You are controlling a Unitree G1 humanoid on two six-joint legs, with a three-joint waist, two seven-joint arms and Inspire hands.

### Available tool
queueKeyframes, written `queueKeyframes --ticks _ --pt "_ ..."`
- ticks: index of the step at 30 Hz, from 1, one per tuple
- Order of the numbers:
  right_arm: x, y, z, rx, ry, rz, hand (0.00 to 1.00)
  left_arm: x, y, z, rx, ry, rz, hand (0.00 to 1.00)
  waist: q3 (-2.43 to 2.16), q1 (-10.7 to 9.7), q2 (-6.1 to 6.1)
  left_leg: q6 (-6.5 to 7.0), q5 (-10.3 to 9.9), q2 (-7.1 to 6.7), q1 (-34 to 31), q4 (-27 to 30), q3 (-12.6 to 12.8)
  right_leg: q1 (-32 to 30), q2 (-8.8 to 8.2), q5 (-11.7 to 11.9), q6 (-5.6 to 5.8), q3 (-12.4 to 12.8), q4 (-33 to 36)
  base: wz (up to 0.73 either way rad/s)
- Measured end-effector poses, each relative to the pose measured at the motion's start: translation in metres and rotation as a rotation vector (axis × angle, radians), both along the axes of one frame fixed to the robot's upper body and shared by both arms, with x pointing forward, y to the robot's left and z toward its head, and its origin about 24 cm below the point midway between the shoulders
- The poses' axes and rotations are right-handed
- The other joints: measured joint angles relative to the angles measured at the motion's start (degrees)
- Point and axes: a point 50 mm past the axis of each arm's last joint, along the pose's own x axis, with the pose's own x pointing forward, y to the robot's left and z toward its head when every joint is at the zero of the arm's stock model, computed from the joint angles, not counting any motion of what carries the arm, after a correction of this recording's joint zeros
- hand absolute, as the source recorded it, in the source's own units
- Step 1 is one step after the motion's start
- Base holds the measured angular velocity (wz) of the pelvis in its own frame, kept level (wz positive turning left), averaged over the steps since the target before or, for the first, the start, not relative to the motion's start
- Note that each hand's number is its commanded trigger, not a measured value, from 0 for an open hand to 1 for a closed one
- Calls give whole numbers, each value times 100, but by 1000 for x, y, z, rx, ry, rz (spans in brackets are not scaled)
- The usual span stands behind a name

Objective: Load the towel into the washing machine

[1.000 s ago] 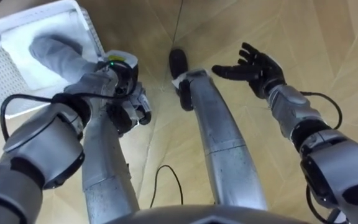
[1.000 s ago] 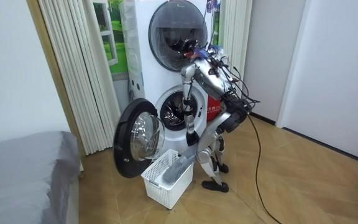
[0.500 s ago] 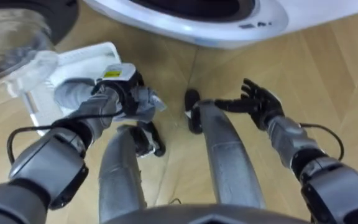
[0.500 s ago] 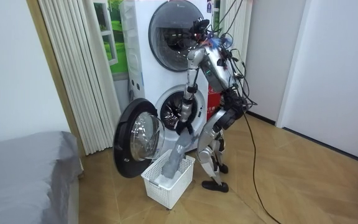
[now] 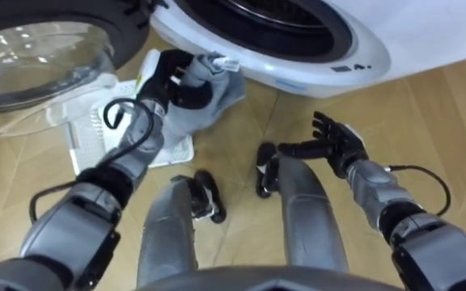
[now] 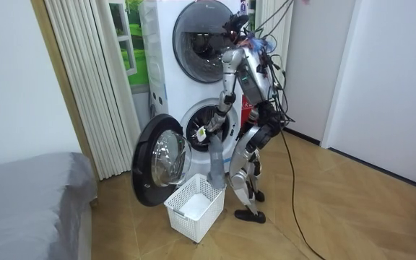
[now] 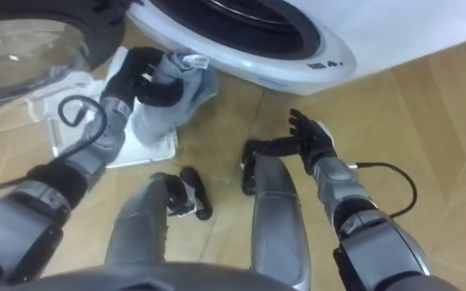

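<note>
Left hand [image 5: 168, 77] clenched on soft grey towel [image 5: 213, 105] — draped just beside washing machine [image 5: 298, 69] round white rim, above perforated basket [image 5: 87, 137]; right hand [image 5: 334, 144] splayed, empty.

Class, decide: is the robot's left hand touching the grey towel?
Touching. In the left eye view the left hand has its fingers curled round the upper end of the towel.

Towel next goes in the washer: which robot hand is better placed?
Left: the left robot hand grips the towel right by the washing machine opening; the right robot hand is open, empty.
</note>
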Motion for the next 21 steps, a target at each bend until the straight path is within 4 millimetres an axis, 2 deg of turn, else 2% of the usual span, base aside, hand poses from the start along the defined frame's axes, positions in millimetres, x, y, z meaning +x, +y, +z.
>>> queueKeyframes --ticks 3,7,10,14,21 --pt "-1 9 -2 12 1 26 0 -3 -7 -2 -112 36 -23 100 -27 36 -26 -1 19 1 172 -51 -4 205 -2 0 0 -34 -106 4" --pt "-5 14 -4 12 4 79 0 -6 -18 0 -314 62 -46 100 -123 106 -77 4 103 8 272 -216 -3 350 25 110 -9 -88 -318 1" --pt "-6 17 -5 17 9 106 0 -8 -21 -1 -433 93 -57 100 -137 94 -89 -5 132 31 351 -284 -2 458 59 171 -14 -117 -449 -3" --pt "-5 20 -4 6 5 164 0 -8 -28 3 -560 105 -102 100 -136 97 -89 -10 150 39 337 -329 -9 462 84 214 -20 -127 -530 -1" --pt "-2 32 -1 41 -16 203 0 -8 -28 5 -753 117 -96 100 -134 101 -91 -20 186 35 329 -457 -11 461 124 255 -18 -141 -654 0"
